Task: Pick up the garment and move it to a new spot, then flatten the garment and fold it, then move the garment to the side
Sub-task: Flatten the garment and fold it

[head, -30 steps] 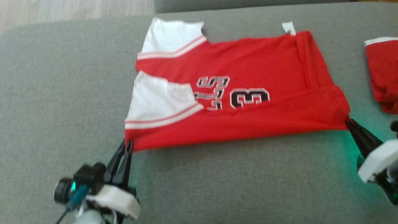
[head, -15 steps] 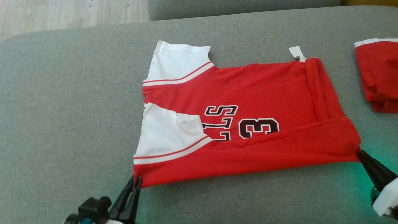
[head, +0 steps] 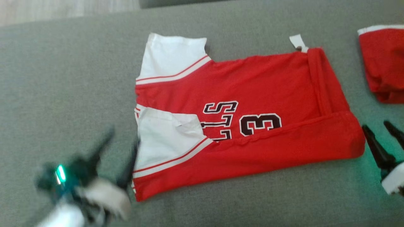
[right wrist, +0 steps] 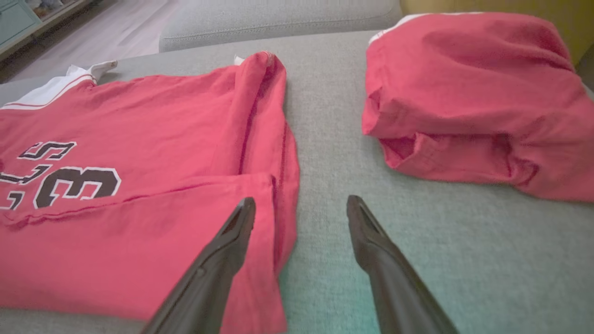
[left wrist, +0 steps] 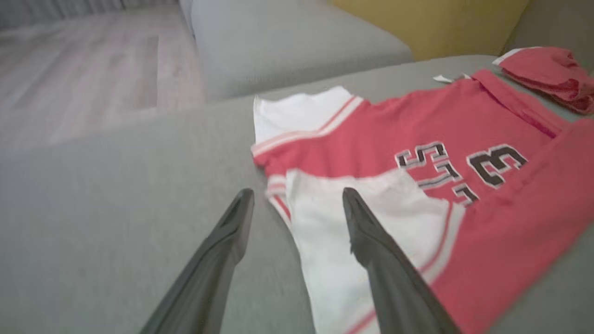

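Jersey (head: 252,94), red and white: laid flat on the grey sofa (head: 63,78), near edge folded over.
Left pincer (head: 123,137): spread wide, nothing held, beside the sleeve corner.
Right pincer (head: 375,125): spread wide, nothing held, beside the hem corner.
Red bundle (head: 383,63): set apart, right.

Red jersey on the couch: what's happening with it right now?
The robot is partway through folding the red jersey, which lies on the grey cushion with its near long edge folded up to the lettering. The left gripper and the right gripper stand open by the jersey's left and right ends, holding nothing. A second red garment sits bundled off to the right.
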